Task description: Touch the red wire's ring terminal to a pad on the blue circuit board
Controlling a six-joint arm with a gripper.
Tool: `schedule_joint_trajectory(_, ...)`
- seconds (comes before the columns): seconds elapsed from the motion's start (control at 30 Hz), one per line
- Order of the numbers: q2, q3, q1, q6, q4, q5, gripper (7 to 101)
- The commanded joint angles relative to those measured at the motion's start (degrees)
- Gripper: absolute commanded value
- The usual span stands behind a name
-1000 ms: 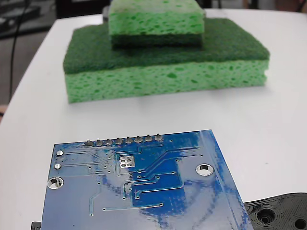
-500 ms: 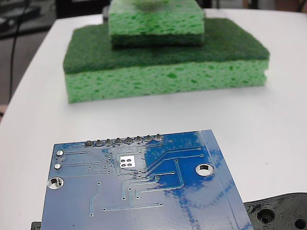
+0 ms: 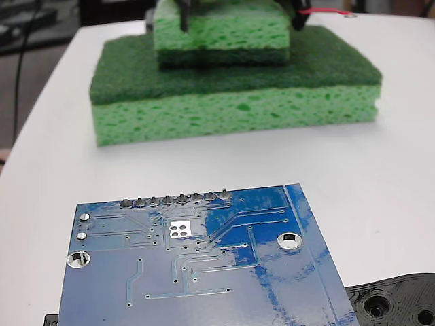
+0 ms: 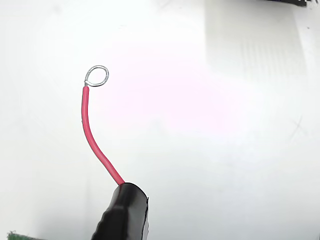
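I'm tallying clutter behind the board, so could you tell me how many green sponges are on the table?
2. A large sponge lies across the far side of the table, and a smaller sponge is stacked on it, its top cropped by the frame. Others could sit hidden behind them.

- red wire (image 4: 90, 132), silver ring terminal (image 4: 97, 76)
- glossy blue circuit board (image 3: 204, 272), silver pad (image 3: 179, 229)
- green sponges (image 3: 231, 88), darker layers
- white counter (image 3: 380, 176)

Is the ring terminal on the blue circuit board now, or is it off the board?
Off. In the wrist view the ring terminal hangs over plain white surface. In the fixed view the blue circuit board is bare, and the red wire shows far behind.
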Motion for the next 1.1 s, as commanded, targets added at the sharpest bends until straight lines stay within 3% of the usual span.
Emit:
schedule_joint_trajectory(0.03, 0.09, -0.26, 0.0, 0.09, -0.18, 0.18, 100.3)
schedule_joint_trajectory(1.1, 0.09, -0.26, 0.09, 0.62, -0.26, 0.88, 100.3)
